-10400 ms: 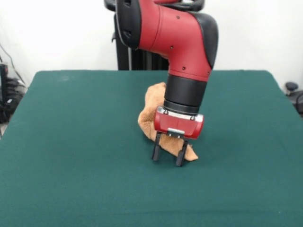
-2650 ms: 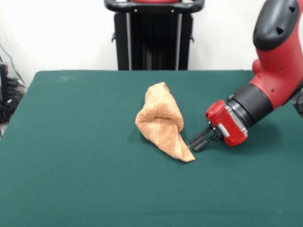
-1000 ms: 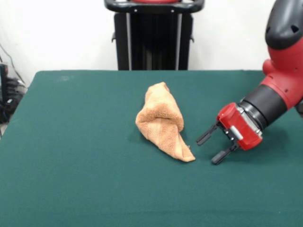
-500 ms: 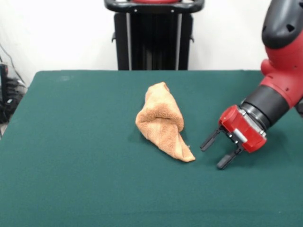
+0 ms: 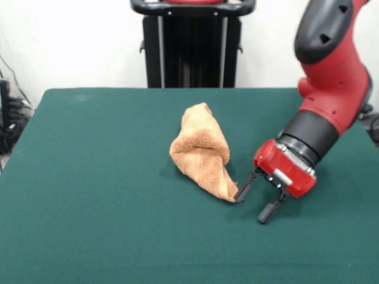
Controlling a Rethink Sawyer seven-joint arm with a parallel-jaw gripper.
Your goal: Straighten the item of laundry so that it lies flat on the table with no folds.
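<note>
The towel sits bunched and folded in a heap near the middle of the green table — nowhere near flat. The gripper comes in low and tilted from the right, fingers spread apart, one fingertip at the towel's near corner — touching it, it seems, though the angle leaves some doubt.

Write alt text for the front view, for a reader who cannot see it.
A crumpled orange-tan towel lies bunched on a dark green table. A red and black robot arm reaches in from the right, its open gripper low at the towel's nearest corner.
</note>
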